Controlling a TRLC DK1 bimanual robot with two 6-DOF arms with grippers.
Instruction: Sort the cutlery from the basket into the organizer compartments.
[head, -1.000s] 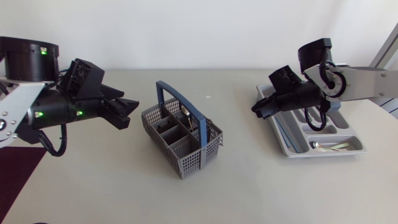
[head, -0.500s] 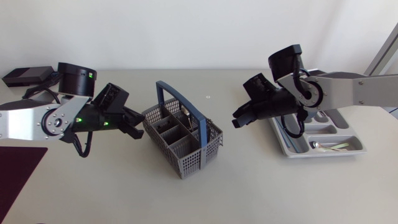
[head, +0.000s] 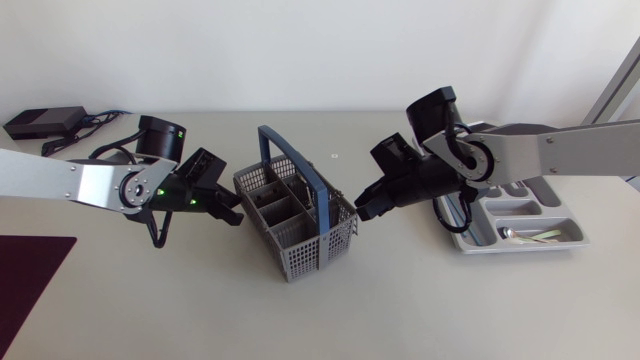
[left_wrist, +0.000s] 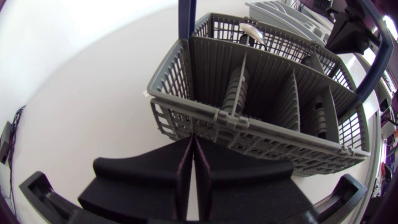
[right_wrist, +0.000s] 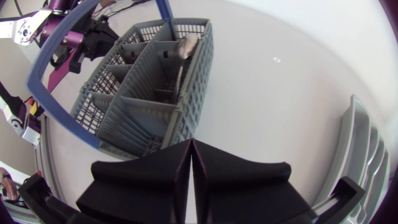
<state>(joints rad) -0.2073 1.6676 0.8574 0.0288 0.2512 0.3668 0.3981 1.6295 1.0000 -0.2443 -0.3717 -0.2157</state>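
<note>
**A:** Two arms have closed on the basket (head: 295, 215) in the last second; the left arm (head: 90, 185) swung in from its side; the right arm (head: 540, 150) left the organizer (head: 470, 245).

**B:** Grippers?

**A:** Left gripper (left_wrist: 193, 138) is clenched, empty, tips at the basket's wall; right gripper (right_wrist: 189, 144) is likewise clenched, empty, just beside the opposite wall.

**B:** Cutlery?

**A:** One cutlery piece (right_wrist: 185, 45) leans in the basket's right-hand middle compartment; other cutlery (head: 530, 235) lies in the organizer; a fresh pick seems to be starting.

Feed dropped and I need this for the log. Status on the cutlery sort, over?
Both shut, empty: left pincer and right pincer flank the basket. One cutlery piece visible inside. Nothing in the way.
</note>
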